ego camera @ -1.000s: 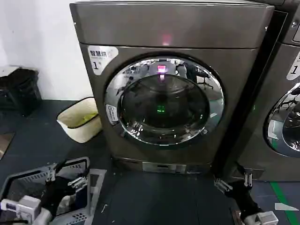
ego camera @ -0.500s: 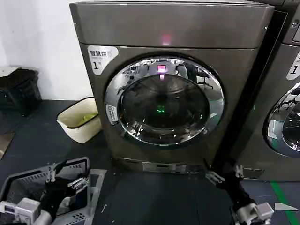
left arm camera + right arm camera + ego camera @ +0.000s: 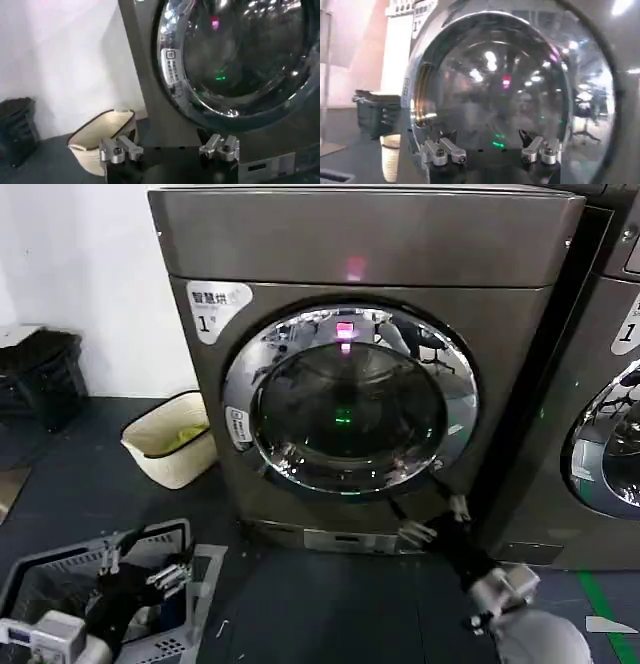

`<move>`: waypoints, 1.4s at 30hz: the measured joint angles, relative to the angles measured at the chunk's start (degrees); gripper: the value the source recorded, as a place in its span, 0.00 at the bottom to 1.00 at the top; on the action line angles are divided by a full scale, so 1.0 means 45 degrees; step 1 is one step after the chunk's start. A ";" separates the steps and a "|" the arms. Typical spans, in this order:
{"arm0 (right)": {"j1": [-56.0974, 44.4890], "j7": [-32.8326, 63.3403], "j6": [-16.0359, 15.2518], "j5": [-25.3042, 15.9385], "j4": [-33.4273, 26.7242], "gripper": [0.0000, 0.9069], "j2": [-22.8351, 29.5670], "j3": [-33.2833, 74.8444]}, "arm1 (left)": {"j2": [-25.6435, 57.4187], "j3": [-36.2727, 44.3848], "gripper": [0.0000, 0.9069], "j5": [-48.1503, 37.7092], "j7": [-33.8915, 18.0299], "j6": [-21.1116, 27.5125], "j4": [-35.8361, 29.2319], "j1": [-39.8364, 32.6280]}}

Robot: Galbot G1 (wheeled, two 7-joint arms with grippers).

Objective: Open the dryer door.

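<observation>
Your dryer door [image 3: 350, 399] sits shut at the centre of the head view, its chrome rim flush against the front of the dryer [image 3: 360, 244], dark domed glass catching a green and a pink reflection; the dryer fills the upper middle of the frame, with the white sticker [image 3: 215, 306] marked "1" at its upper left corner and a small pink light [image 3: 354, 266] on the top panel; your right gripper [image 3: 436, 521] is raised at lower right of centre, just below the door's lower right rim and in front of the base panel, fingers spread apart and holding nothing; in the right wrist view the door [image 3: 510, 90] looms close behind those parted fingers [image 3: 442, 150]; your left gripper [image 3: 142, 562] hangs low at the lower left, also spread and empty, over a grey basket [image 3: 60, 569] on the dark floor; a cream bin [image 3: 172, 439] stands left of the dryer by the white wall; a second machine [image 3: 605, 384] shows at the right edge.
</observation>
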 joint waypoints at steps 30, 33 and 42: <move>0.8157 -0.0142 0.0206 0.1085 -0.4780 1.00 0.0986 -0.6659 | -0.0454 -0.0301 1.00 -0.0024 0.0040 -0.0063 -0.0053 0.0430; 0.8439 0.0062 0.0168 0.0954 -0.5064 1.00 0.1219 -0.6924 | -0.0525 -0.0301 1.00 -0.0023 0.0041 -0.0066 -0.0054 0.0445; 0.9032 0.0277 -0.0090 0.0937 -0.5490 1.00 0.1702 -0.7520 | -0.0583 -0.0306 1.00 0.0002 0.0044 -0.0066 -0.0052 0.0445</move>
